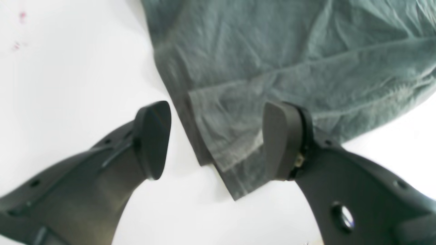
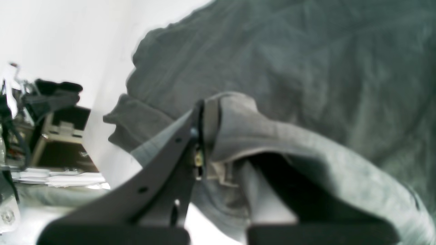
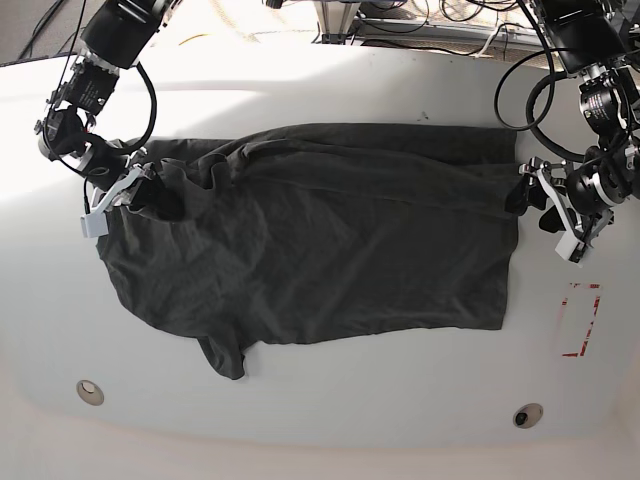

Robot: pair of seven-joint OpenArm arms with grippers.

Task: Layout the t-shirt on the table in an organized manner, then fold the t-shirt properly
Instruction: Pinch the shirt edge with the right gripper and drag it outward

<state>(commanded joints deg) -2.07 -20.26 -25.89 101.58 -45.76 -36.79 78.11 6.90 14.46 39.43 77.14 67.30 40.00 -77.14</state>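
Observation:
The dark grey t-shirt (image 3: 320, 240) lies spread across the white table (image 3: 320, 410), with a sleeve (image 3: 225, 355) pointing to the near edge. My left gripper (image 1: 218, 141) is open at the shirt's right side, its two fingers standing either side of a folded hem corner (image 1: 218, 136). In the base view the left gripper (image 3: 527, 195) sits at the shirt's upper right corner. My right gripper (image 2: 207, 136) is shut on a bunched ridge of the t-shirt (image 2: 272, 68) at its left end, and cloth drapes over one finger. From the base camera the right gripper (image 3: 155, 190) shows there.
A red dashed rectangle (image 3: 581, 320) is marked on the table just right of the shirt. Two round grommet holes (image 3: 90, 391) (image 3: 527, 414) sit near the front edge. Cables and equipment (image 2: 58, 112) lie beyond the table's far edge.

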